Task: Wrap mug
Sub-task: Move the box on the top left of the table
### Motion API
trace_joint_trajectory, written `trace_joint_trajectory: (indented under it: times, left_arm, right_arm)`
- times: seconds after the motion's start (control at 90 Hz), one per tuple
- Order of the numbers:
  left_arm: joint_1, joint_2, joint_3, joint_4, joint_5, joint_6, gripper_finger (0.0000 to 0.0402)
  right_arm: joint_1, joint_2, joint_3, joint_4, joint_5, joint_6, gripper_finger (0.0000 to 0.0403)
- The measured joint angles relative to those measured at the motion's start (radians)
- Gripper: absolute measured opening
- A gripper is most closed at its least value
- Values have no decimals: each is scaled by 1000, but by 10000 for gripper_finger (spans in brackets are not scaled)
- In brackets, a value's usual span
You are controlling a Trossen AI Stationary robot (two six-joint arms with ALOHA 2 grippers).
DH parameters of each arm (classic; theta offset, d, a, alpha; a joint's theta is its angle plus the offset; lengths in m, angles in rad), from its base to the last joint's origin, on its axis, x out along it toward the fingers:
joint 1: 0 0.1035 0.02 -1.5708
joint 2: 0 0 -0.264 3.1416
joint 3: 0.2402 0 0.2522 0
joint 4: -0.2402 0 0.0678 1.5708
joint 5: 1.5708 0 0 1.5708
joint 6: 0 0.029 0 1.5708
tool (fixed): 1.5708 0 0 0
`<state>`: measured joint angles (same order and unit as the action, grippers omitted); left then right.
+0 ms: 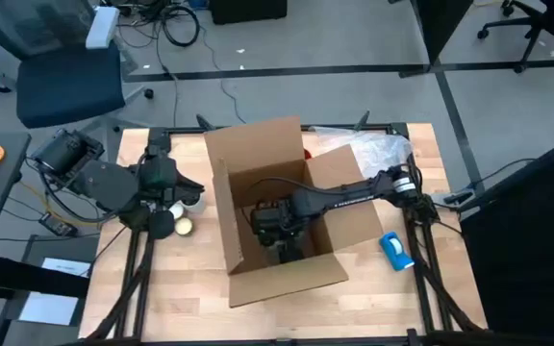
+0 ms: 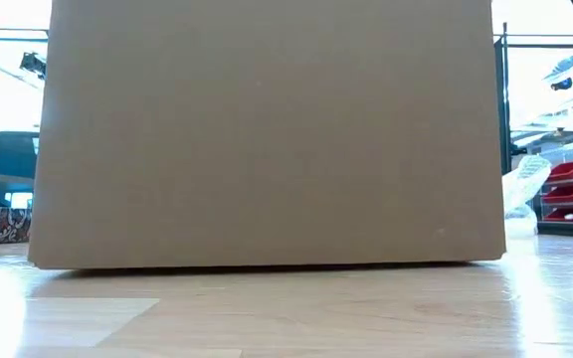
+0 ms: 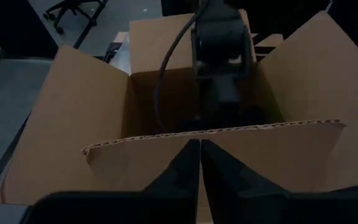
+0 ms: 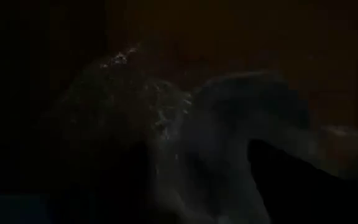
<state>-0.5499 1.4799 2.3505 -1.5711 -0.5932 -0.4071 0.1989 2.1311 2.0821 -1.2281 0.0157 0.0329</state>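
1. A pale wooden surface (image 1: 162, 288) is seen from above, set on a grey office floor with chairs and cables beyond it; an open cardboard box (image 1: 258, 159) stands at its middle and serves as the landmark here.
2. The right end effector (image 1: 282, 235) is reached down inside the box, its arm crossing over the box's right flap. Whether its fingers are open or closed cannot be told; the right wrist view shows only darkness and a crinkled, glinting film (image 4: 135, 93) close before it.
3. The left end effector (image 3: 200, 186) is held just outside the box's left wall, facing it, with its fingers pressed together and nothing between them.
4. The mug cannot be made out in any view; it is judged to be inside the box, under the film.
5. The step in hand is judged to be placing or settling the wrapped bundle in the box. Next, a clean release and a straight lift clear of the flaps would be called for.
6. Behind the box's right flap lies a heap of clear plastic wrap (image 1: 378, 149); a blue tape dispenser (image 1: 396, 250) lies right of the box.
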Motion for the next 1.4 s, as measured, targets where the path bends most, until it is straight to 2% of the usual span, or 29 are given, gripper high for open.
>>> trace_joint_trajectory:
  times: [0.1, 0.311, 0.511, 0.944, 1.089, 1.4]
  left_arm:
    - [0, 0, 0, 0, 0, 0, 0]
    - [-1, 27, 0, 0, 26, -2, 0]
    - [-2, 70, 0, -1, 47, 10, 0]
    - [-2, 136, 0, 2, 3, 40, 0]
    - [-29, 139, 0, 1, 3, 39, 0]
    - [-129, 139, 0, 0, 3, 5, 0]
  right_arm:
    - [23, 0, 89, -72, 86, 0, 274]
    - [90, -2, 278, -202, 277, 14, 271]
    - [174, -121, 246, -231, 444, 95, 268]
    - [411, -304, 246, -273, 926, 235, 257]
    - [492, -338, 242, -344, 1008, 367, 253]
    - [612, -381, 231, -344, 1059, 428, 243]
